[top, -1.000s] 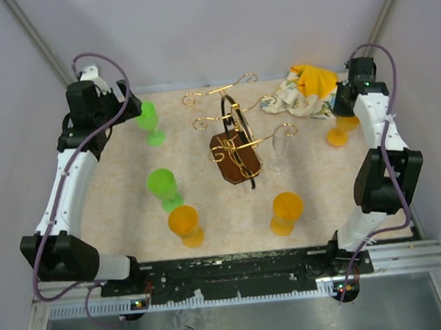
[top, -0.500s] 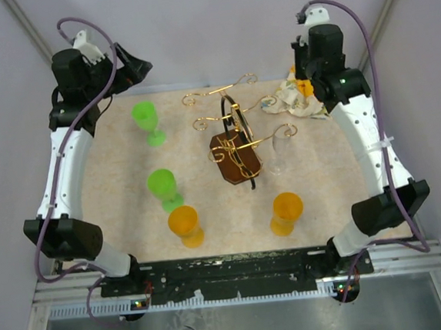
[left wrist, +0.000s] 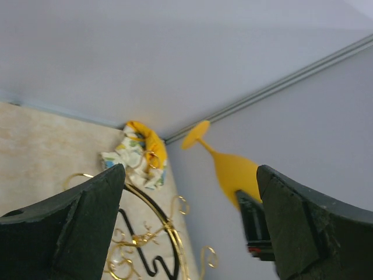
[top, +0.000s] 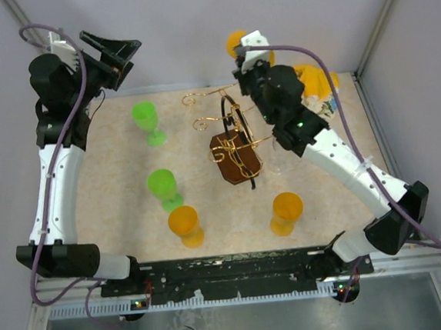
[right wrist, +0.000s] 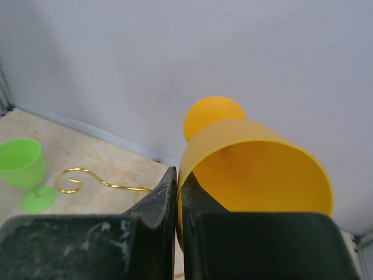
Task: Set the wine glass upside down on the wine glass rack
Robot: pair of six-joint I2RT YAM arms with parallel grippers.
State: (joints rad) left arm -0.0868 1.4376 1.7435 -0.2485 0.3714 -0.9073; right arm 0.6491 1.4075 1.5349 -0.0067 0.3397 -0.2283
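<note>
The wine glass rack (top: 233,133) is a gold wire stand on a dark brown base in the middle of the table. Its loop and curls show in the left wrist view (left wrist: 157,233), and one curl shows in the right wrist view (right wrist: 76,178). My right gripper (top: 247,54) (right wrist: 178,175) is shut on the rim of an orange wine glass (top: 234,42) (right wrist: 256,169). It holds the glass high over the rack's far side, foot toward the back wall. My left gripper (top: 122,58) (left wrist: 191,170) is open and empty, raised at the far left, and its view shows the orange glass (left wrist: 230,169).
Two green glasses (top: 147,121) (top: 163,187) stand left of the rack. Two orange glasses (top: 185,224) (top: 286,209) stand near the front. A yellow and white cloth (top: 318,87) lies at the far right corner. Walls close the back and sides.
My right arm has swung left and up from the far right corner, carrying the orange glass over the rack. My left arm has risen and moved away from the green glass.
</note>
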